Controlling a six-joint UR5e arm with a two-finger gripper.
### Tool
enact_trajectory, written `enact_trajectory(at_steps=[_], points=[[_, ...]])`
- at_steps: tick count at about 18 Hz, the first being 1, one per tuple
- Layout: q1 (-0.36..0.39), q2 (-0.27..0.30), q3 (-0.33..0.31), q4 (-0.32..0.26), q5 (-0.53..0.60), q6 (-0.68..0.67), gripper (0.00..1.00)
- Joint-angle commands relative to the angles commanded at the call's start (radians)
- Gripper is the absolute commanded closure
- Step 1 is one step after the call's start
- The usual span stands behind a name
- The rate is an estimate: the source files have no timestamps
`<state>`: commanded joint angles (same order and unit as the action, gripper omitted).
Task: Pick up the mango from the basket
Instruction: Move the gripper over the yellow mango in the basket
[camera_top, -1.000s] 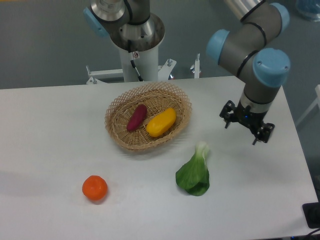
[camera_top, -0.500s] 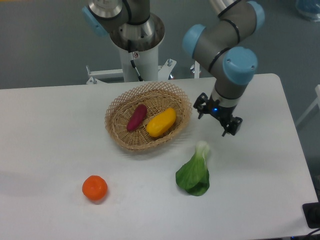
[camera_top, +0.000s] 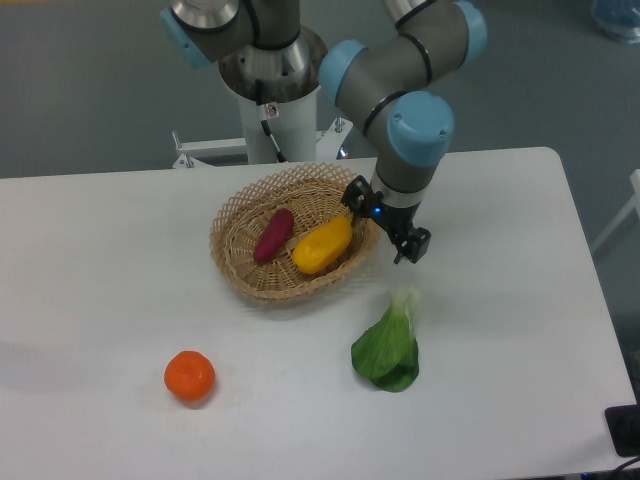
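The table (camera_top: 120, 250) is a white, flat surface filling most of the camera view, and it carries every loose item. The UR5e arm (camera_top: 400, 80), grey with light-blue joint caps, reaches down from the upper centre of the view, and its wrist stands above the right edge of the basket.

The basket (camera_top: 240, 270) is a shallow oval of light tan wicker with an open-lattice rim. It sits on the table slightly left of centre, in front of the robot pedestal (camera_top: 272, 95).

A leafy green vegetable (camera_top: 388, 350) with a pale stalk lies on the table below and to the right of the basket, clear of its rim.

The mango (camera_top: 322, 245) lies inside the basket, in its right half. It is yellow-orange, elongated, and angled with its upper end toward the right rim. A dark red-purple vegetable (camera_top: 273, 235) lies in the left half of the basket, just beside the mango; whether the two touch cannot be told.

A round orange fruit (camera_top: 189, 376) rests on the table at lower left, well apart from the basket.

The gripper (camera_top: 385, 228) hangs over the basket's right rim, just beside the mango's upper end. Its two dark fingers are spread apart and hold nothing.
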<state>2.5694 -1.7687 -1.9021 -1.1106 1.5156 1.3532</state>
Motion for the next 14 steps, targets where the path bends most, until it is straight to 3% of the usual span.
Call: enact_trajectory(at_steps=[4, 14], points=[[-0.034, 0.031, -0.038, 0.0, -0.002, -0.028, 0.0], [-0.061, 0.028, -0.098, 0.009, -0.014, -0.074, 0.0]])
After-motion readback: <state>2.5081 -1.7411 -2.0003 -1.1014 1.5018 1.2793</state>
